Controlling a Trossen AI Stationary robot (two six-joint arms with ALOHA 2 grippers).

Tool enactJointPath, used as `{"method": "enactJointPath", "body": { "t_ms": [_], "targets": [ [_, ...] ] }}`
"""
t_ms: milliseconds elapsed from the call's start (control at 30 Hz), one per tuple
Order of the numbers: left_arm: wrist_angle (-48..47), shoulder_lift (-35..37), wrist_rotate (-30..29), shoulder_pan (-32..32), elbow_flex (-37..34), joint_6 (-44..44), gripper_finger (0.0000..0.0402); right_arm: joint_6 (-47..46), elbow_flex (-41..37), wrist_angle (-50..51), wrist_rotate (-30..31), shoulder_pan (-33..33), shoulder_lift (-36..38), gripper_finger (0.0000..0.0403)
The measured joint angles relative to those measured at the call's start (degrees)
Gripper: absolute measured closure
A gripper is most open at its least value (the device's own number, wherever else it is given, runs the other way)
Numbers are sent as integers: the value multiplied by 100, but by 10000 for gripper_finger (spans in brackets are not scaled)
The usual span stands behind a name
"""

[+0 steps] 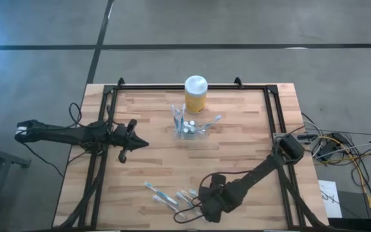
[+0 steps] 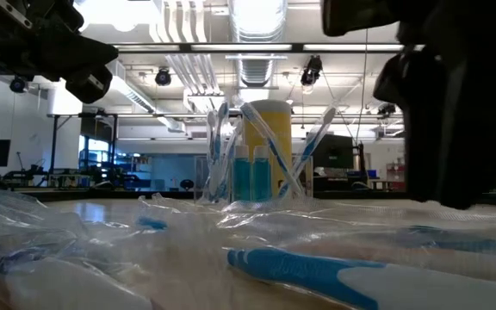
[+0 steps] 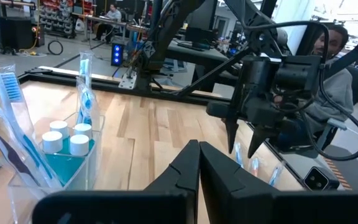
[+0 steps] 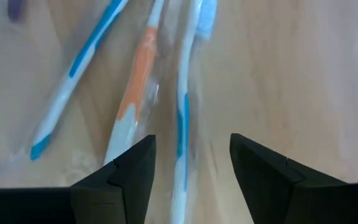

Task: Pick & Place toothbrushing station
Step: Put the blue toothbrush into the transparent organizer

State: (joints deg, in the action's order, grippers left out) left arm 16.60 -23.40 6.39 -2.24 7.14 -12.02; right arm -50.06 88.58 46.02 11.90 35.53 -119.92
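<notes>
A small clear toothbrushing station [image 1: 190, 128] stood upright near the far middle of the wooden table [image 1: 237, 154], just in front of a yellow jar [image 1: 195, 95] with a white lid. Its open mouth faced up, and thin brushes leaned out of it at angles. The left wrist view showed white-capped tubes [image 3: 67, 138] packed inside beside blue brushes. At the near edge, wrapped loose toothbrushes [image 1: 166, 194] lay flat. The right gripper [image 1: 195, 201] hung over them, fingers spread apart and holding nothing; its wrist view showed a blue-and-white brush [image 4: 182, 118] lying lengthwise between the fingers. The left gripper [image 1: 140, 143] waited left of the station, fingers pressed together, empty.
</notes>
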Motion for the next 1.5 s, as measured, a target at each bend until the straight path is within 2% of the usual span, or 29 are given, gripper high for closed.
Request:
{"method": "enactJointPath", "body": {
  "t_ms": [400, 700, 833, 1033, 1300, 1500],
  "targets": [
    [-4, -4, -2, 0, -122, -56, 388, 77, -303, -68, -48, -20, -15, 200],
    [97, -4, -34, 0, -177, -63, 388, 100, -749, -444, -300, -154, 17, 204],
    [95, -4, -35, 0, -177, -146, 387, 214, -758, -397, -323, -218, 17, 253],
    [98, -4, -33, 0, -177, -150, 390, 573, -749, -353, -301, -316, 53, 377],
    [205, -4, -31, 0, -177, -184, 392, 785, -860, -209, 101, -339, 295, 383],
    [236, -4, -41, 0, -177, -174, 390, 868, -1131, -329, 614, -314, 1265, 384]
  ]
}}
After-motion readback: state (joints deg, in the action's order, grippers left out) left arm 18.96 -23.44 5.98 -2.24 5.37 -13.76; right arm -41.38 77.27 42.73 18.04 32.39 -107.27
